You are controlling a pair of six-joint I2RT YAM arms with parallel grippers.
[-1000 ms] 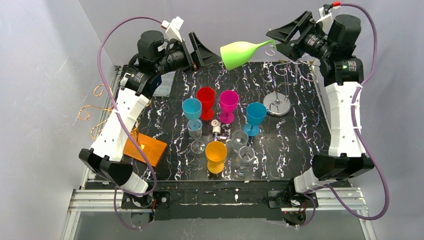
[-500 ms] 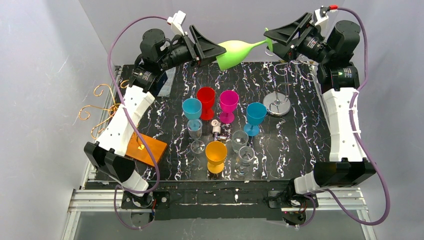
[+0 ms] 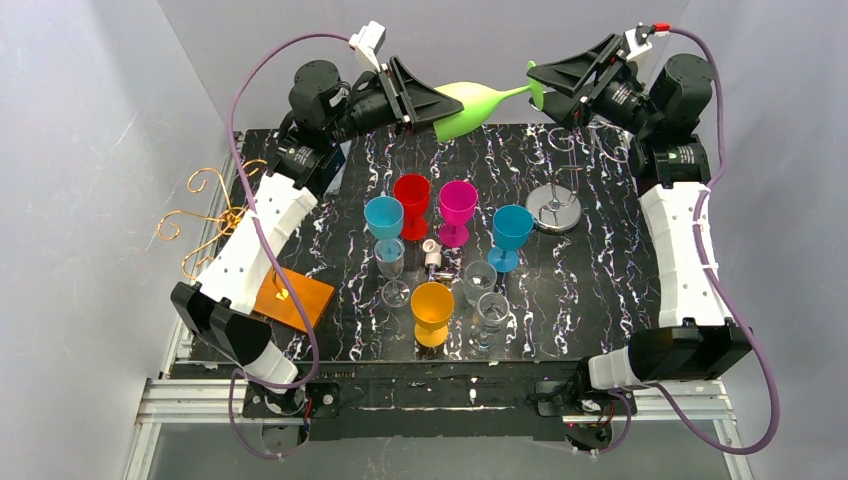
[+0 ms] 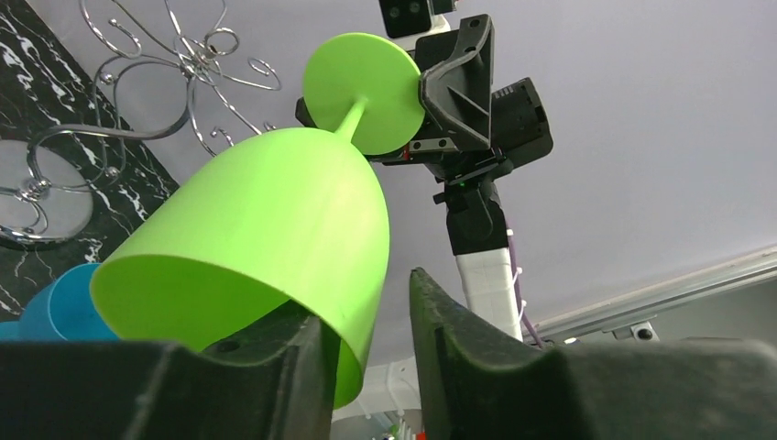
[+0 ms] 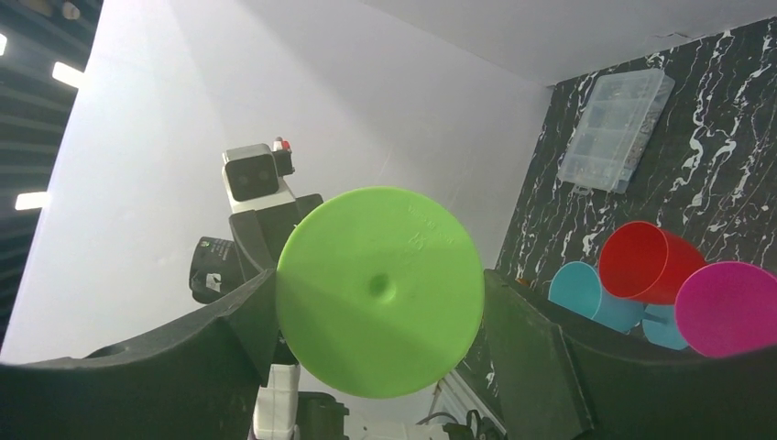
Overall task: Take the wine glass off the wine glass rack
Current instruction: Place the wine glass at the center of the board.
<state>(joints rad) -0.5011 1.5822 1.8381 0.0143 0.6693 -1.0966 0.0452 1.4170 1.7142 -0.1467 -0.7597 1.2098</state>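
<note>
The green wine glass (image 3: 472, 103) hangs on its side in the air above the table's far edge, clear of the silver wire wine glass rack (image 3: 556, 212). My right gripper (image 3: 541, 84) is shut on its round foot (image 5: 380, 291), one finger at each edge of the disc. My left gripper (image 3: 437, 107) straddles the rim of the bowl (image 4: 266, 229). One of its fingers (image 4: 284, 357) is inside the bowl against the wall. The other finger (image 4: 458, 339) stands outside with a gap showing. The rack's wire hooks (image 4: 183, 64) appear behind the glass.
Below stand a red cup (image 3: 412, 195), a magenta one (image 3: 458, 203), two blue ones (image 3: 384, 215) (image 3: 512, 228), an orange one (image 3: 433, 305) and clear glasses (image 3: 480, 280). A copper wire rack (image 3: 200, 220) with an orange base (image 3: 290, 295) is at the left. A clear parts box (image 5: 609, 133) lies at the back.
My left gripper has swung right to the glass's bowl and its fingers have narrowed around the rim. The right gripper has lifted the glass slightly, still holding the foot.
</note>
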